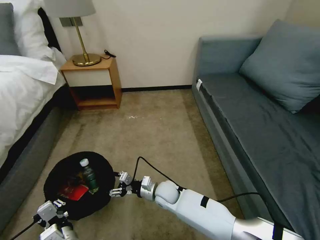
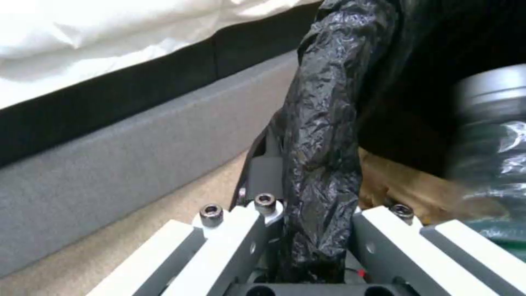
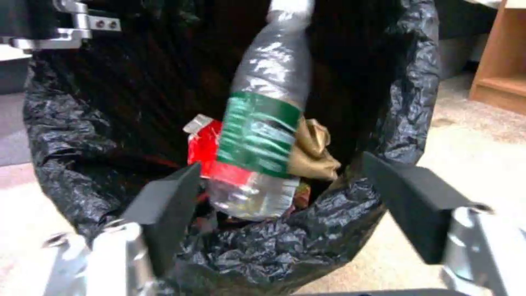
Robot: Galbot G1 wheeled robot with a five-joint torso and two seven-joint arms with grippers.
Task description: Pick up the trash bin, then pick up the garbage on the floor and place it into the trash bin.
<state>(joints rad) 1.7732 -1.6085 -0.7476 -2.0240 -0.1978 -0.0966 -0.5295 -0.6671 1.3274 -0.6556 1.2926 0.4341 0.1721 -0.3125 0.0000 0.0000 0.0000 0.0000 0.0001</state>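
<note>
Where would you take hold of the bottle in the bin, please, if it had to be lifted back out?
I would grip the bottle just under its white cap, coming from above. It is falling nearly upright into the trash bin, neck up; its lower body is free, in front of the red wrapper. The open right gripper hovers at the bin's rim.

Blurred bottle (image 2: 493, 135), partly cut off.
</note>
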